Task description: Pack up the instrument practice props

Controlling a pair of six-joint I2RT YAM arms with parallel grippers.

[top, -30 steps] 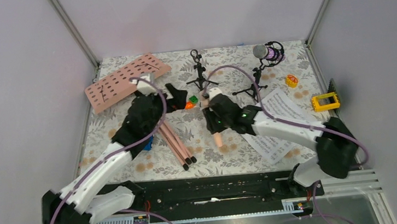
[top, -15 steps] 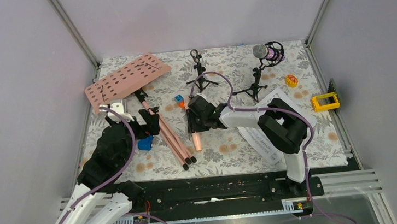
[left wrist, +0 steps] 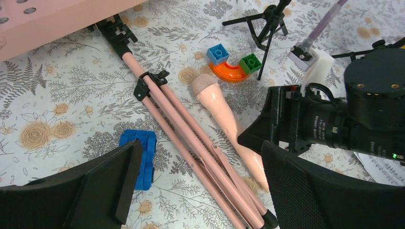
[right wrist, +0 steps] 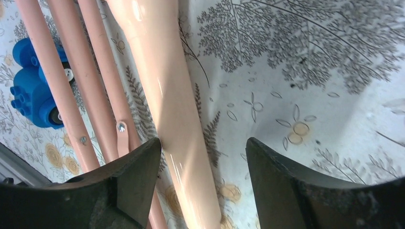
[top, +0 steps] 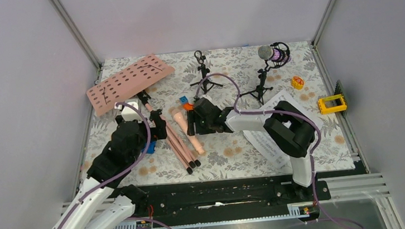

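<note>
- Two claws stand released: left claw [top: 158,127] wide, right claw [right wrist: 200,160] straddling pink microphone [right wrist: 162,95], which lies on tabletop [top: 232,151], centre of top view.
- Centre jaws on handle, clear of tripod legs [right wrist: 83,71], before closing.

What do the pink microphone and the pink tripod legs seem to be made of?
Pink microphone: probably moulded plastic with a smooth, glossy finish, because bright highlights run along its handle.
Pink tripod legs: perhaps painted metal tubes with a satin finish. They are thin, straight and evenly round, with a softer sheen. Plastic cannot be ruled out.
</note>
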